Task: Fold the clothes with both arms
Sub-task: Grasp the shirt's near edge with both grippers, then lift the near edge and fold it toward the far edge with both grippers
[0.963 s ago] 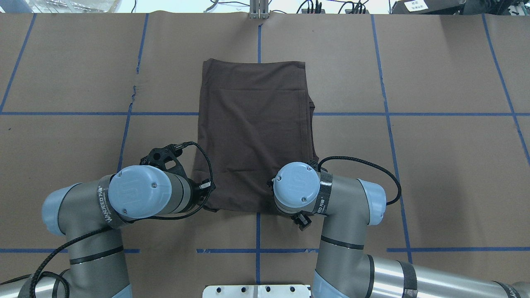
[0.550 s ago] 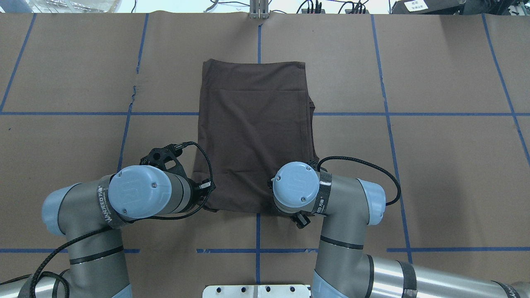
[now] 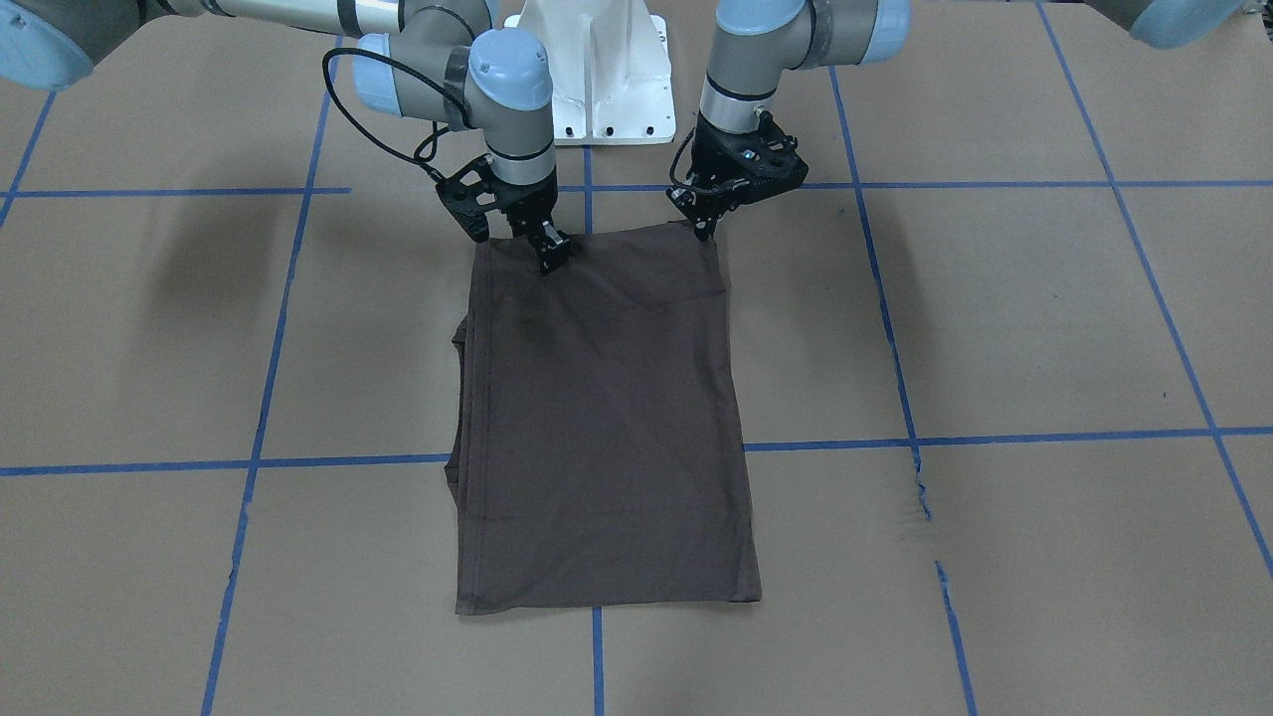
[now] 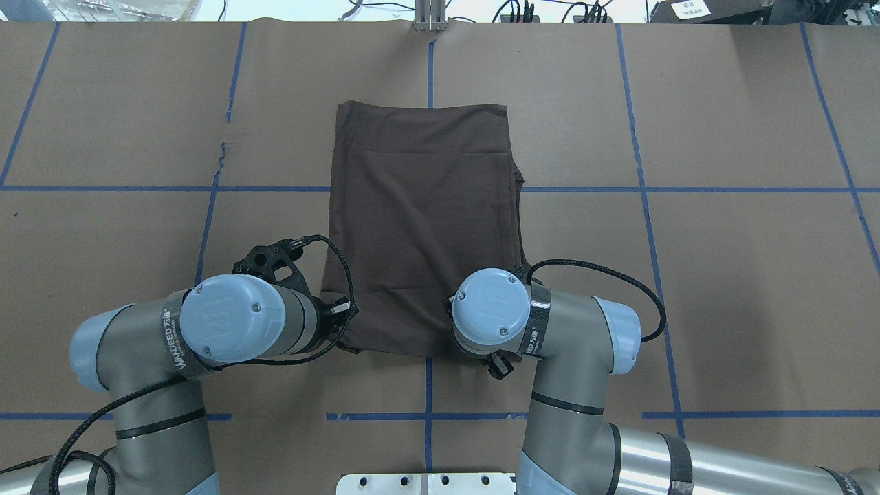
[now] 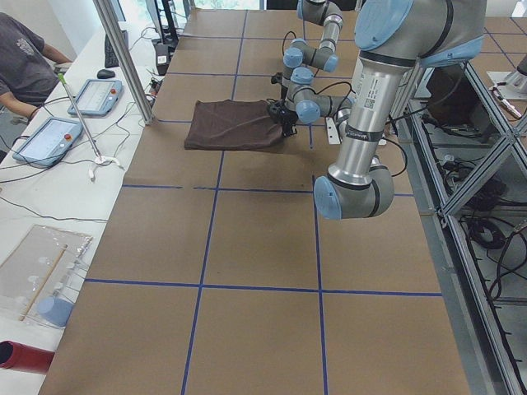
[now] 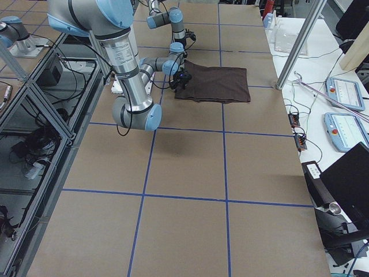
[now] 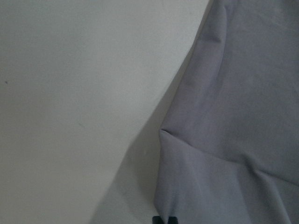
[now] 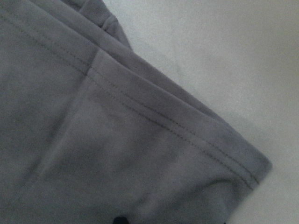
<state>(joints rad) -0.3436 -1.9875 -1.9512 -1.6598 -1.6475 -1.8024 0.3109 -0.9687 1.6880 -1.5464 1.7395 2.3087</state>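
T-shirt (image 3: 602, 418) lies folded into a long rectangle on the tabletop (image 3: 995, 328). Left tool (image 3: 704, 229) looks pinched onto its robot-side edge; right tool is still closing there. Best to lift both ends level and together, then carry them to the far hem without stretching the thin fabric.

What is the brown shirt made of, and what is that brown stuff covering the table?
The T-shirt looks like thin, soft, matte knit cloth, probably cotton: it creases, and the right wrist view shows stitched hems. The table cover looks like matte brown paper: it has a small ragged tear along the blue tape.
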